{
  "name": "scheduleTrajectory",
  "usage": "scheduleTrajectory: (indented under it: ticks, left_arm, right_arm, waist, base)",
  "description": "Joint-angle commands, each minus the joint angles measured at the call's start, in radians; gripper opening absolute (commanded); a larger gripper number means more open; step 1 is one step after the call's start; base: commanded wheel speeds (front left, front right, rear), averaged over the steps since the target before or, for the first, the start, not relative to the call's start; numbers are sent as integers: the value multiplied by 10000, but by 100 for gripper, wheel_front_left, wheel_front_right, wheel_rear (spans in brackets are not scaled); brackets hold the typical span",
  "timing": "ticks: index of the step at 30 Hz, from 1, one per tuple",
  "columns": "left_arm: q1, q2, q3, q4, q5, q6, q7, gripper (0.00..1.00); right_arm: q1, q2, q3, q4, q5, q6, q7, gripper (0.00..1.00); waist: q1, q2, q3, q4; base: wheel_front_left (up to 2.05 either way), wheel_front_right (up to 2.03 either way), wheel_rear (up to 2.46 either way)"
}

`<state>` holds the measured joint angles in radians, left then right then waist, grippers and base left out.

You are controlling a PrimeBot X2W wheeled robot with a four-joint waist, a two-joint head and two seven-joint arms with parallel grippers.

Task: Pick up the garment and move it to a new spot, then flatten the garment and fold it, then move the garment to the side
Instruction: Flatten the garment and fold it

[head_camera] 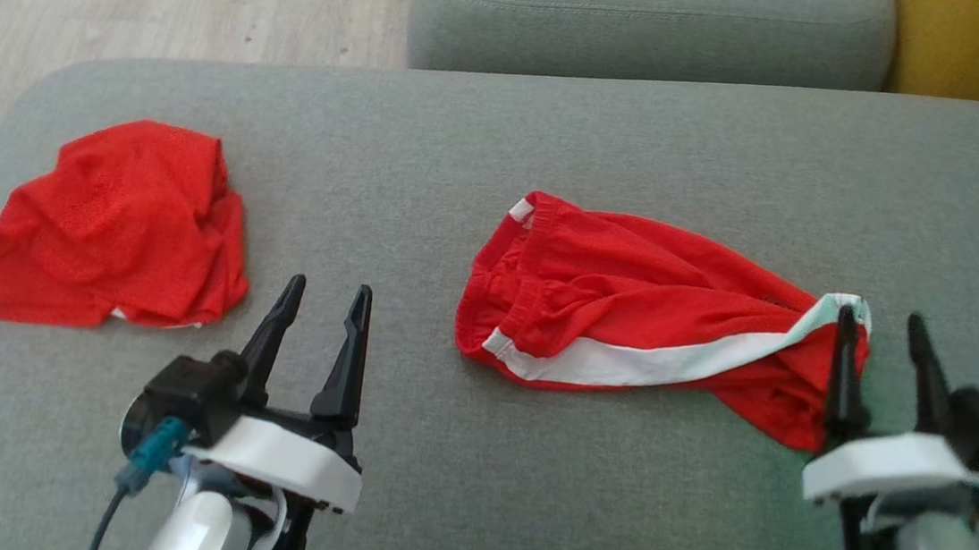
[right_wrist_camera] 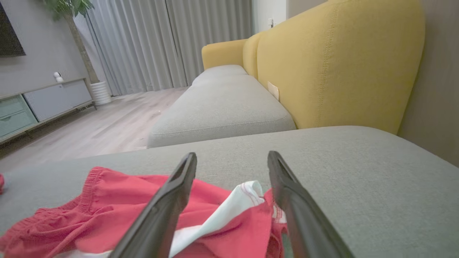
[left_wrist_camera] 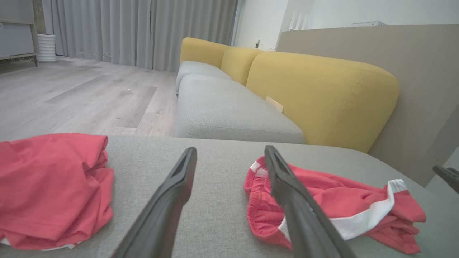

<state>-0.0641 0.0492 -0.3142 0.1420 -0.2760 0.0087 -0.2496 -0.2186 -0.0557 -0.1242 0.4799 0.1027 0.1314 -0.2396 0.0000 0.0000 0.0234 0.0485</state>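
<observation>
Both grippers stood with fingers apart, empty: right gripper (head_camera: 881,317) at the hem of the shorts (head_camera: 629,315), seemingly poised to spread them flat; left gripper (head_camera: 331,287) between shorts and second red garment (head_camera: 117,221)

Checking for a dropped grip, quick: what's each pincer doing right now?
Left pincer: open, holding nothing.
Right pincer: open at the end of the shorts, gripping nothing.

Black fingers (head_camera: 346,360), white cuffs (head_camera: 283,462), teal connectors (head_camera: 154,449)

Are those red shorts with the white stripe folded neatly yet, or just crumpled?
Crumpled, not folded. The shorts lie stretched out and wrinkled on the grey cushion, waistband bunched.
</observation>
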Motion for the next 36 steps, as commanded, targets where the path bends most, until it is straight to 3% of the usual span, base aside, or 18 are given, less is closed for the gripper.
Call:
scheduleTrajectory:
  ticks: [1, 10, 22, 29, 36]
  left_arm:
    - [-315, 11, 341, -427, -111, 13, -122, 100]
    - [-232, 10, 307, -623, -510, 67, -122, 100]
    - [-544, 10, -17, -139, 107, -246, -122, 100]
    - [-1372, 10, -1008, 1603, 759, -683, -122, 100]
    - [-2481, 20, -1564, 3327, 1258, -843, -122, 100]
  right_arm:
    - [40, 38, 423, -589, 164, -7, -155, 100]
    - [1562, 52, 1419, -1876, 1058, -7, -208, 100]
    - [1360, 54, 1348, -2321, 1052, -7, -219, 100]
    - [1248, 54, 1409, -2424, 980, -7, -220, 100]
    - [1091, 54, 1480, -2411, 961, -7, -221, 100]
  waist:
    - [0, 0, -32, -71]
    - [0, 0, 14, -457]
    - [0, 0, 422, -776]
    - [0, 0, 870, -995]
    - [0, 0, 1201, -1305]
  base:
    - [0, 0, 0]
    - [0, 0, 0]
    - [0, 0, 0]
    - [0, 0, 0]
    - [0, 0, 0]
